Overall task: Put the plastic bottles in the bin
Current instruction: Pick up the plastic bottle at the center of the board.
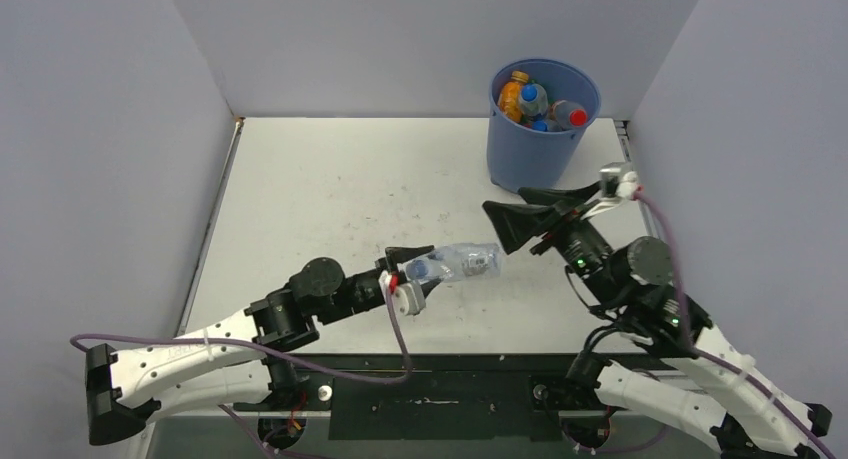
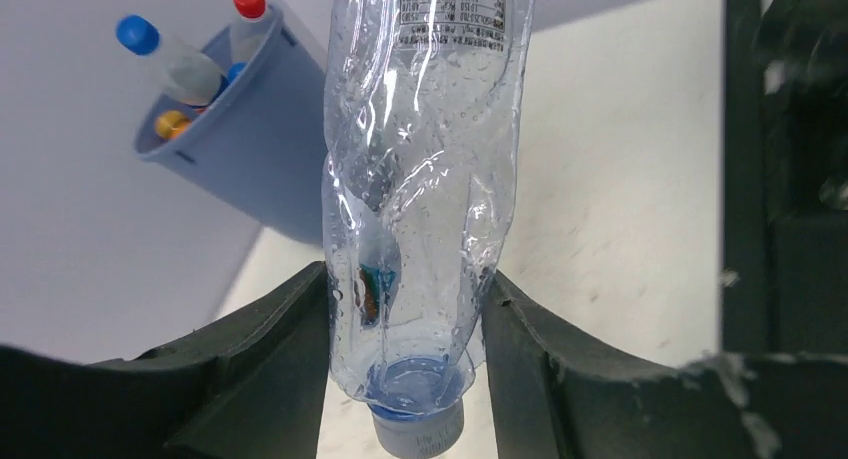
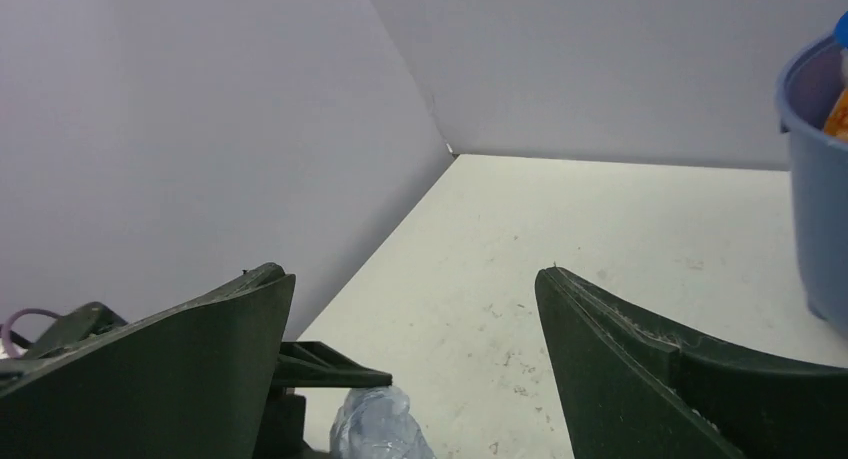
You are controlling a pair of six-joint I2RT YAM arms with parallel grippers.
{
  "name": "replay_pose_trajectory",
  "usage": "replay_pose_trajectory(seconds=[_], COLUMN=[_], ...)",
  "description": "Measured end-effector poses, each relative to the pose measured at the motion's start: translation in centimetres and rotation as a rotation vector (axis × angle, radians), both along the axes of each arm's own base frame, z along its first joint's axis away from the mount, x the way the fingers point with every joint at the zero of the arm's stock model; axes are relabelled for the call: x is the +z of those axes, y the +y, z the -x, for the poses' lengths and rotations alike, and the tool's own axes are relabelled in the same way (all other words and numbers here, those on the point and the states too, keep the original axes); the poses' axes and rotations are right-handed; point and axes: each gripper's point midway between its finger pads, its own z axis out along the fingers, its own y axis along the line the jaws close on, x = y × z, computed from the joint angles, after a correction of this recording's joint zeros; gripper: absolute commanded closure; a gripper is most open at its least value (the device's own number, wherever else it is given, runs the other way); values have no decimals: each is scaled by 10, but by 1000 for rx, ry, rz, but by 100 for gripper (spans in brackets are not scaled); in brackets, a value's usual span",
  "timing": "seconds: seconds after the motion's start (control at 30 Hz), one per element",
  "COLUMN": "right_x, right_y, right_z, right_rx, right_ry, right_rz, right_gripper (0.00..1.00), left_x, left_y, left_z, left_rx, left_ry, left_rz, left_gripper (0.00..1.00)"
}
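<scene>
A clear, crumpled plastic bottle (image 1: 466, 261) with a blue cap hangs well above the table, lying sideways. My left gripper (image 1: 425, 271) is shut on its neck end. In the left wrist view the bottle (image 2: 420, 179) sits between both fingers of that gripper (image 2: 408, 279), cap toward the camera. My right gripper (image 1: 505, 199) stands open with nothing between its fingers, just right of the bottle's base. From the right wrist, that gripper (image 3: 410, 274) looks over the bottle's end (image 3: 380, 427). The blue bin (image 1: 540, 139) stands at the back right, holding several bottles (image 1: 530, 101).
Grey walls close in the table on the left, back and right. The bin (image 2: 250, 139) shows behind the held bottle in the left wrist view, and its wall (image 3: 820, 199) is at the right edge of the right wrist view.
</scene>
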Motion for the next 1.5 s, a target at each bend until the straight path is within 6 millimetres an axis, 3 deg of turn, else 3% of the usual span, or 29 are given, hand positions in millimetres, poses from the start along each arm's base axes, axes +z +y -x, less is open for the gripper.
replay_pose_trajectory(seconds=[0.1, 0.2, 0.33, 0.5, 0.6, 0.67, 0.9, 1.07, 1.27, 1.4, 1.47, 1.5], right_x=[44, 55, 7, -78, -116, -129, -142, -157, -158, -158, -158, -158], right_y=[-27, -34, -3, 27, 32, 34, 48, 61, 79, 87, 88, 87], right_z=[15, 30, 44, 55, 62, 66, 70, 66, 67, 75, 76, 76], right_rx=[-22, 25, 201, 369, 431, 463, 556, 602, 669, 723, 724, 722], right_ry=[-31, -32, 65, 264, 352, 379, 383, 406, 398, 409, 423, 425], right_rz=[20, 65, 216, 419, 504, 539, 588, 625, 594, 556, 538, 535], right_gripper=[7, 7, 8, 8, 7, 6, 2, 21, 63, 89, 94, 95], left_x=[-13, -37, -66, -52, -43, -39, -41, -37, -35, -38, -38, -38], left_y=[14, 24, 33, 39, 38, 36, 31, 29, 29, 29, 29, 29], left_z=[4, -4, -8, -11, -7, -2, 14, 20, 20, 19, 19, 19], left_rx=[2, 26, -2, 3, -17, -45, -127, -142, -134, -129, -124, -123], left_ry=[-275, -515, -747, -942, -1021, -1072, -1146, -1158, -1148, -1108, -1087, -1077], left_rz=[-170, -356, -582, -673, -704, -733, -773, -768, -761, -755, -744, -739], left_gripper=[100, 100, 100, 100, 100, 100, 100, 100, 98, 65, 50, 37])
